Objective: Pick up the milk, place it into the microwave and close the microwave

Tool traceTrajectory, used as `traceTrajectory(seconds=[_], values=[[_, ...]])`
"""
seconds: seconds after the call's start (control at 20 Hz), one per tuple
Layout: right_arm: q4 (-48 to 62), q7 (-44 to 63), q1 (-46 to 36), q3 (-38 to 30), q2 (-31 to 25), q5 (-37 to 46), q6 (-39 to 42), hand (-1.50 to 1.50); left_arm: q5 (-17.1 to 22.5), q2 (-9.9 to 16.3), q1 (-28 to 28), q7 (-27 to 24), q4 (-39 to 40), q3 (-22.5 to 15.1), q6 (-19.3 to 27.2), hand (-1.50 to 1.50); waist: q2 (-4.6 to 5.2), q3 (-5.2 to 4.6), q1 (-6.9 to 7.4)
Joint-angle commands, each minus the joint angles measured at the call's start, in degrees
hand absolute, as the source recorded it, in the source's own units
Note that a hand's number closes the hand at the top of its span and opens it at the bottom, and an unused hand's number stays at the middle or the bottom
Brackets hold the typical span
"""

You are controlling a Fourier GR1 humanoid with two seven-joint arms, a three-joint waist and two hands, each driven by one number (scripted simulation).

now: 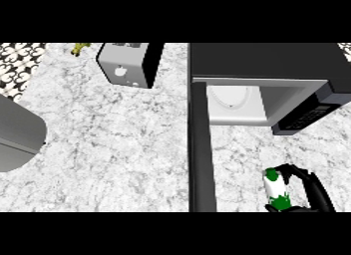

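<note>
The milk (275,189) is a small white bottle with green markings, held tilted above the marble counter at the lower right. My right hand (314,191) is curled round it, fingers at its top and thumb near its base. The microwave (281,64) sits at the upper right, dark-bodied, with its white inside (234,102) showing. Its door (201,149) stands open, swung out toward me as a long dark slab just left of the milk. My left hand does not show.
A grey toaster (127,64) stands at the back, left of the microwave. A large grey rounded object (9,132) fills the left edge. A small yellow-green item (78,48) lies at the back left. Patterned tiles (13,62) border the counter.
</note>
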Motion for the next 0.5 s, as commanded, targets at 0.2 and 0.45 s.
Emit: traceTrajectory(seconds=[0.2, 0.45], values=[[12.81, -5.48, -10.85, -3.29, 1.25, -0.81, -7.66, 1.50, 0.77, 0.17, 1.04, -1.27, -0.84, -0.16, -2.80, -1.50, 0.46, 0.63, 1.35], [16.60, -8.20, -15.09, -4.59, 1.50, -2.54, -6.16, 1.50, 4.39, 1.82, -0.95, 0.17, 1.00, 3.28, -3.75, -1.50, 0.47, 0.55, 0.80]])
